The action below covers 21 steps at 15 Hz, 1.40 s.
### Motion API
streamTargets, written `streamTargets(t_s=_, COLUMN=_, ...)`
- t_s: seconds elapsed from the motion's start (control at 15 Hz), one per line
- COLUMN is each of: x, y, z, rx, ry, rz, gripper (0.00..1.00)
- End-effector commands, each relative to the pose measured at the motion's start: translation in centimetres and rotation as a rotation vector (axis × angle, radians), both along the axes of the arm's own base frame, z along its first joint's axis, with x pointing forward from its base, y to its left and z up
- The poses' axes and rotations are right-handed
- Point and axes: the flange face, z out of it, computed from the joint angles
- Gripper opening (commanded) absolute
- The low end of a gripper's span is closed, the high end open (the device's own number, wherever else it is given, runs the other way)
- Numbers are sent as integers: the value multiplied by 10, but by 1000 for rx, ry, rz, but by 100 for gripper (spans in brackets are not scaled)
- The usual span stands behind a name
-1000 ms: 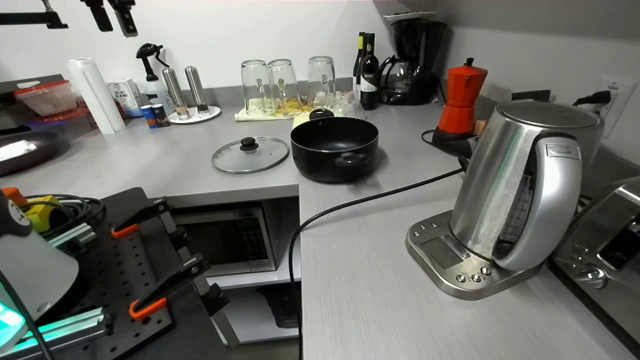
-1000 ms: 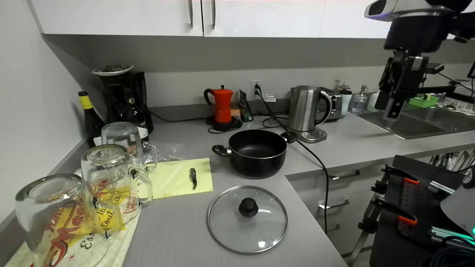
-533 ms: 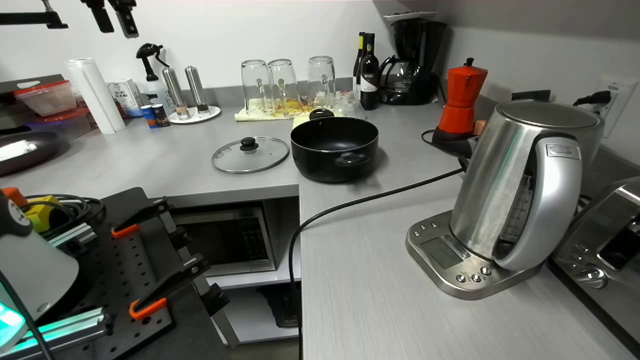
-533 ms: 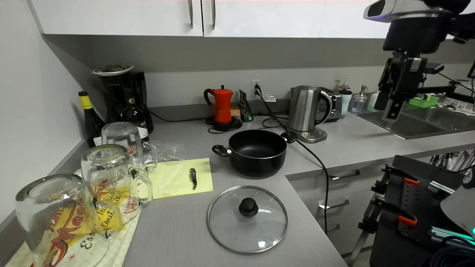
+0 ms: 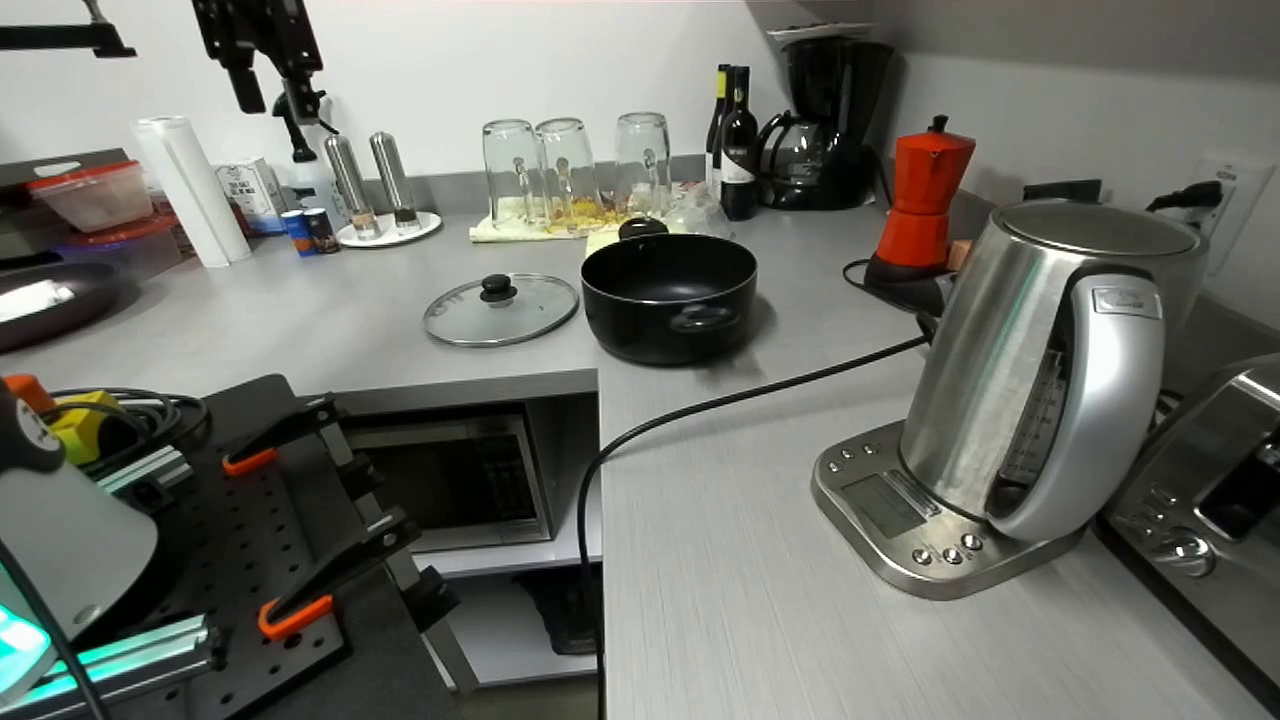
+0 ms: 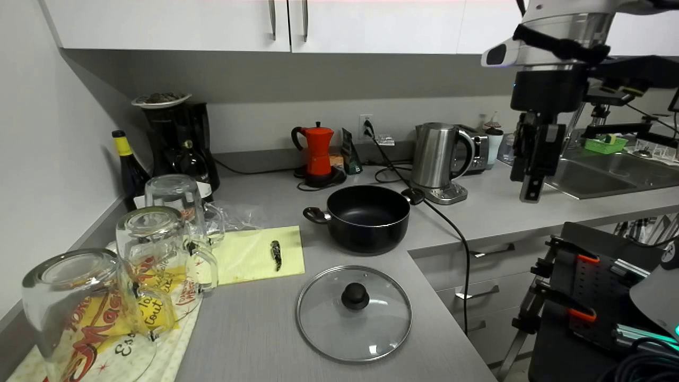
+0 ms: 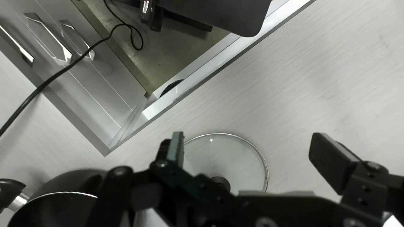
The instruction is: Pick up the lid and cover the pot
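The clear-glass lid with a dark centre knob lies flat on the counter, beside the pot. The lid shows in both exterior views (image 5: 530, 312) (image 6: 339, 331) and in the wrist view (image 7: 235, 154). The black pot (image 5: 660, 325) stands upright and uncovered; it also shows in an exterior view (image 6: 368, 233). In the wrist view the pot (image 7: 50, 209) is partly hidden by the gripper. My gripper (image 7: 247, 142) is open and empty, high above the counter and apart from the lid. It shows at the top of the exterior views (image 5: 277, 108) (image 6: 523, 188). In the wrist view a finger partly covers the lid's knob.
Glass mugs (image 6: 154, 249) stand upside down near the lid. A steel kettle (image 6: 437, 154) and a red moka pot (image 6: 318, 151) stand behind the pot. A black cable (image 5: 700, 405) crosses the counter and hangs over its edge (image 5: 470, 388). Steel shakers (image 5: 393, 180) stand at the back.
My gripper has moved lower and in over the counter, rightward and down in an exterior view, leftward and down in an exterior view. The lid and the pot have not moved.
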Motion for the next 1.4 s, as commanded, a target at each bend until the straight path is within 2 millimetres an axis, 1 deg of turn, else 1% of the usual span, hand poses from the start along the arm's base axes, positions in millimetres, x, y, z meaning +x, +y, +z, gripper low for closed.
streamTargets(t_s=0.0, x=32, y=27, z=-25, rx=-41, ry=25, rz=94, gripper=100)
streamTargets(t_s=0.27, x=56, y=57, z=-61, rx=-121, ry=50, rz=211, gripper=100)
streamTargets(t_s=0.53, x=78, y=87, z=-102, rx=-217, ry=72, rz=371, gripper=100)
streamTargets(t_s=0.73, x=96, y=104, z=-130, rx=-273, ry=64, rz=481, gripper=100)
streamTargets(t_s=0.93, x=117, y=120, z=-155, rx=-298, ry=45, rz=585, gripper=100)
streamTargets(t_s=1.13, x=134, y=135, z=-171, rx=-280, ry=26, rz=662, gripper=100)
streamTargets(t_s=1.33, x=149, y=148, z=-183, rx=-231, ry=13, rz=724, gripper=100)
